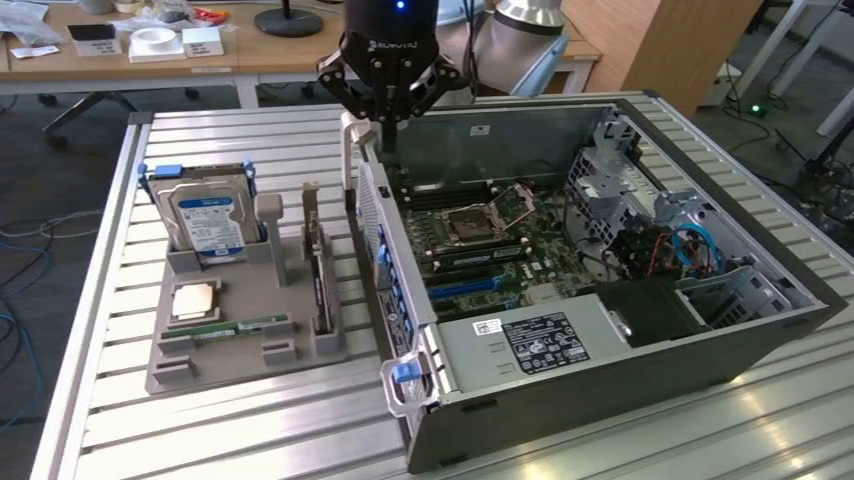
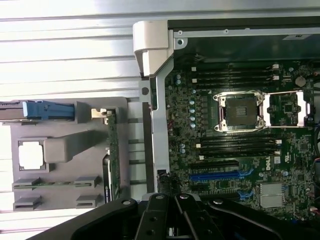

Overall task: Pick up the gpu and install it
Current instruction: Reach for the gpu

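pincer [image 1: 387, 126]: pinched shut, holding nothing, above computer case [image 1: 667, 372] wall | gpu [image 1: 318, 275]: on edge in grey rack [image 1: 200, 348], pincer's 7 o'clock, exterior view | handling: likely light, stiff, fragile; grip its top edge

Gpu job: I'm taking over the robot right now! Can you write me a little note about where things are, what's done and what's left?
The gripper: jaws shut, holding nothing, hanging over the computer case at its edge on the holder's side.
The gpu stands on edge in the grey holder beside the case, with nothing touching it.
Done: nothing yet.
Left: the gpu is not picked up, and the blue slot inside the case looks empty.
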Controlling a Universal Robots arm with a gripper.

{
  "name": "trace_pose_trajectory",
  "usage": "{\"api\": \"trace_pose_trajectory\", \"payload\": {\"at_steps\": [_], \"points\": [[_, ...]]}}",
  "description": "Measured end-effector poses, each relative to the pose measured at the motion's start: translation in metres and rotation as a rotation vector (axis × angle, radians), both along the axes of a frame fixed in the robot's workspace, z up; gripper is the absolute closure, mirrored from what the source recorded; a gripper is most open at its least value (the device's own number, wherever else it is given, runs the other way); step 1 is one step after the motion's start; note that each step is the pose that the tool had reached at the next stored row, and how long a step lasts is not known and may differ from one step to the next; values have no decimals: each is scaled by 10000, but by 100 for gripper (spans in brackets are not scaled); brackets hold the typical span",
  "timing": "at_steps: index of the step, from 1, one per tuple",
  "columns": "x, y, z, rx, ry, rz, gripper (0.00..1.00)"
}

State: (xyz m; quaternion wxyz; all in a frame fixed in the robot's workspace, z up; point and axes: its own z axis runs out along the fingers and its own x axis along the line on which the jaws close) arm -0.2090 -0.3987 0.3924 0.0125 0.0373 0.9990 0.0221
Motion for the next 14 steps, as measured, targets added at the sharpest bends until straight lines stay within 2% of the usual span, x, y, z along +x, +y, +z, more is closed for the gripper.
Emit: {"api": "trace_pose_trajectory", "payload": {"at_steps": [14], "points": [[-150,1,0,0,1,0,89]]}}
